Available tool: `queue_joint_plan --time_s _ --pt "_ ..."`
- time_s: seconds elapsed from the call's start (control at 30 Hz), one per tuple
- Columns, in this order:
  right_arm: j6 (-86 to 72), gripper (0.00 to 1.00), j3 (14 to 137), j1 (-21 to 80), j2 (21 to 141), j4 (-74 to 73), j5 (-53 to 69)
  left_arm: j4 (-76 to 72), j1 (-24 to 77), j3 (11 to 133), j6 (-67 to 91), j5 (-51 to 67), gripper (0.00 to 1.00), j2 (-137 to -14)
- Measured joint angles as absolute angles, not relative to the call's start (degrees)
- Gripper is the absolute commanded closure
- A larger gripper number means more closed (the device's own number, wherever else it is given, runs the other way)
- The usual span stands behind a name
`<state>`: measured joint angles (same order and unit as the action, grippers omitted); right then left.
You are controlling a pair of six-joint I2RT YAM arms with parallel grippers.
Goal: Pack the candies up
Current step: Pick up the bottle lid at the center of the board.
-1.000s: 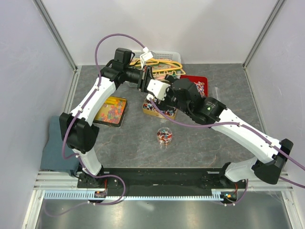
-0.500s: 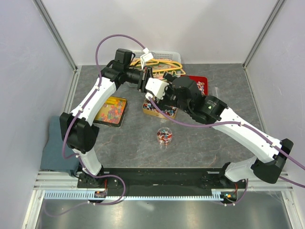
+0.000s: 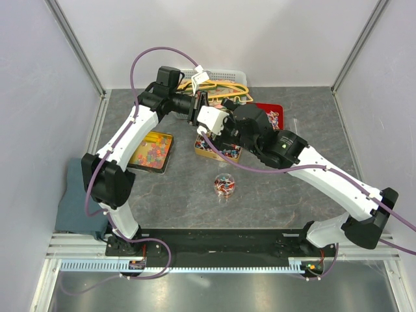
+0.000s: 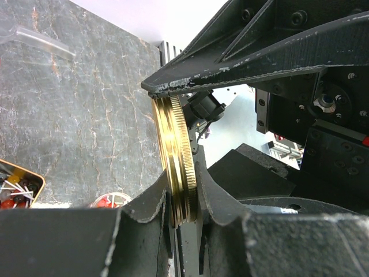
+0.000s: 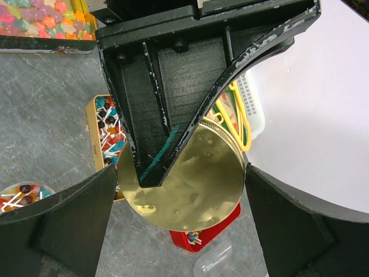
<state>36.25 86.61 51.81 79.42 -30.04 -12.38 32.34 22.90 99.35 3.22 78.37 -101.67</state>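
My left gripper (image 4: 184,190) is shut on the rim of a round gold lid (image 4: 176,161), which it holds on edge above the table's far middle. My right gripper (image 5: 181,202) faces the lid's flat side (image 5: 190,179). It is open, with one finger close to each side of the lid. In the top view the two grippers (image 3: 198,107) (image 3: 209,118) meet nose to nose. Wrapped candies fill a gold rectangular tin (image 3: 218,149) under them, and more lie in a small round jar (image 3: 224,184) and a red tin (image 3: 268,114). Gummy candies fill a yellow tray (image 3: 151,150).
A white basket (image 3: 218,77) with yellow hangers stands at the back edge. A clear plastic piece (image 5: 216,262) lies beside the red tin (image 5: 202,235). Grey walls close in both sides and the back.
My right gripper's jaws have spread wider around the lid, and its wrist has crept a little left toward the left gripper. The left arm and the lid have stayed put.
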Motion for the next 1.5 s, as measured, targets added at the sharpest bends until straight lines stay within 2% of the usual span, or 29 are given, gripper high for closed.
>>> queue_joint_plan --time_s 0.4,0.47,0.57,0.67,0.7,0.8,0.83,0.87,0.97,1.1,1.13,1.17,1.27,1.37,1.5 --pt "36.6 0.02 85.1 51.8 79.5 -28.6 -14.0 32.3 22.9 99.4 3.2 78.4 0.98 -101.7" --pt "36.7 0.04 84.8 51.8 79.5 -28.4 -14.1 32.4 22.9 99.4 3.2 78.4 0.98 -101.7" --pt "36.8 0.1 84.8 51.8 79.5 -28.2 -14.3 32.3 22.9 99.4 3.2 78.4 0.98 -101.7" --pt "36.8 0.21 84.8 51.8 79.5 -28.2 -14.3 32.2 22.9 99.4 3.2 78.4 0.98 -101.7" --pt "36.8 0.33 84.8 51.8 79.5 -28.2 -14.5 32.1 22.9 99.4 3.2 78.4 0.98 -101.7" --pt "36.7 0.41 84.8 51.8 79.5 -27.9 -14.8 31.6 22.9 99.3 3.2 78.3 0.96 -101.7" --pt "36.6 0.41 84.8 51.7 79.5 -27.8 -14.9 31.5 22.9 99.3 3.2 78.3 0.92 -101.7" --pt "36.6 0.41 84.8 51.8 79.5 -27.9 -14.9 31.3 22.9 99.3 3.2 78.3 0.78 -101.7" --pt "36.7 0.41 84.8 51.8 79.5 -27.9 -14.9 31.1 22.9 99.3 3.2 78.1 0.57 -101.7" --pt "36.8 0.41 84.1 51.8 79.4 -27.7 -14.9 31.1 22.2 99.3 3.4 77.5 0.49 -101.7" --pt "36.8 0.4 83.7 51.8 79.3 -27.7 -14.9 31.1 21.6 99.3 3.4 77.3 0.44 -101.7" --pt "36.8 0.4 83.3 51.8 79.2 -27.7 -14.9 31.1 21.0 99.3 3.5 77.0 0.34 -101.7" --pt "36.8 0.4 82.2 51.8 78.9 -27.9 -14.9 31.0 18.2 99.3 3.8 76.2 0.19 -101.7" --pt "36.7 0.39 81.5 51.8 78.4 -27.8 -14.9 31.0 14.5 99.2 3.6 73.8 0.08 -101.6" --pt "36.6 0.37 81.0 51.0 77.3 -27.9 -14.4 30.5 11.2 94.7 -1.6 66.7 0.04 -98.7"
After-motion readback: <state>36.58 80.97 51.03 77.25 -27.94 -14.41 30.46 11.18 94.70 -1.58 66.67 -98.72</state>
